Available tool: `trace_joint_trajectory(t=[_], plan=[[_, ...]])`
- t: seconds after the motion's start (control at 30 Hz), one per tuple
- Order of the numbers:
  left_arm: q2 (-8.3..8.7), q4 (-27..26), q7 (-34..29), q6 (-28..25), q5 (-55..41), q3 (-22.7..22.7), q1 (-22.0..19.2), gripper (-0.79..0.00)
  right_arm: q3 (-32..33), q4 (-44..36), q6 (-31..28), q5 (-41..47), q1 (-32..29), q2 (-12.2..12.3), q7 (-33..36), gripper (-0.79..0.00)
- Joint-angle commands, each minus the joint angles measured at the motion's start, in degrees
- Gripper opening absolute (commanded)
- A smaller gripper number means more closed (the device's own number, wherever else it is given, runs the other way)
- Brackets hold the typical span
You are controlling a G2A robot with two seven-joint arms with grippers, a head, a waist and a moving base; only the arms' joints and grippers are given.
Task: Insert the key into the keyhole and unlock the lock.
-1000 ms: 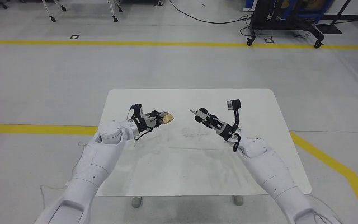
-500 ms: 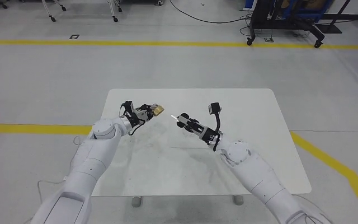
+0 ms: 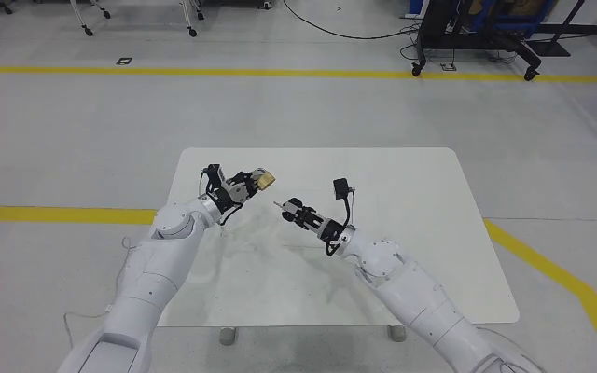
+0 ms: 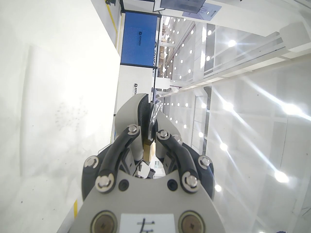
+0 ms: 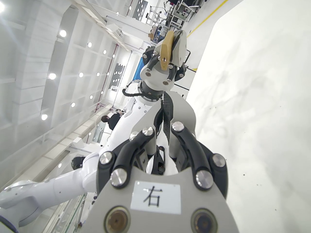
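Observation:
A brass padlock (image 3: 265, 176) is held above the left part of the white table (image 3: 420, 186), with my left gripper (image 3: 254, 181) shut on it. In the left wrist view the steel shackle (image 4: 154, 113) and a strip of brass (image 4: 147, 149) show between the closed fingers (image 4: 132, 112). My right gripper (image 3: 288, 210) is shut on the key, whose thin pale tip (image 3: 278, 205) points toward the lock, a short gap away. In the right wrist view the padlock (image 5: 166, 49) faces my right gripper (image 5: 167, 99) end-on, beyond its fingertips. The key is hidden between the pads.
Both arms hang over the table's left and middle. The tabletop (image 5: 255, 98) under them is bare with faint scuff marks. The table's far edge (image 3: 317, 149) and left edge (image 3: 173, 200) are close to the left arm. Open floor with yellow lines (image 3: 280, 73) surrounds the table.
My right arm has swung left across the table, bringing the key close to the lock. My left gripper has drawn the padlock back and to the left a little.

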Motion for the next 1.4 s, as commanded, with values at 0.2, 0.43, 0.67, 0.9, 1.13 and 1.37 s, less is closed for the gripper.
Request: trace_joint_trajectory(t=[0.2, 0.43, 0.67, 0.9, 1.13, 1.37], plan=[[0.29, -4.5, 5.1, -3.6, 6.4, 0.2, 2.3, -0.785, -1.3, -1.9, 2.3, -3.1, -1.4, -1.4, -9.1, -0.785], [0.32, -6.6, 5.8, -2.9, 7.5, 0.1, 3.4, -0.785, -0.8, -0.8, 1.7, -1.3, -1.4, -2.6, -13.4, -0.785], [0.34, -7.3, 6.1, -2.2, 8.1, -0.2, 3.8, -0.785, -1.1, 0.2, 2.1, -2.1, -0.9, -3.5, -13.1, -0.785], [0.4, -8.0, 6.4, -2.2, 8.5, -0.7, 4.4, -0.785, -1.0, 0.7, 2.8, -4.1, -1.0, -4.2, -15.3, -0.785], [0.3, -8.8, 6.4, -1.9, 9.4, -0.4, 4.8, -0.785, -0.6, 1.5, 2.6, -5.0, -1.0, -4.8, -15.6, -0.785], [0.23, -8.7, 6.6, -1.5, 9.3, -0.6, 4.8, -0.785, -0.1, 1.7, 2.4, -6.3, -0.9, -5.3, -15.4, -0.785]])
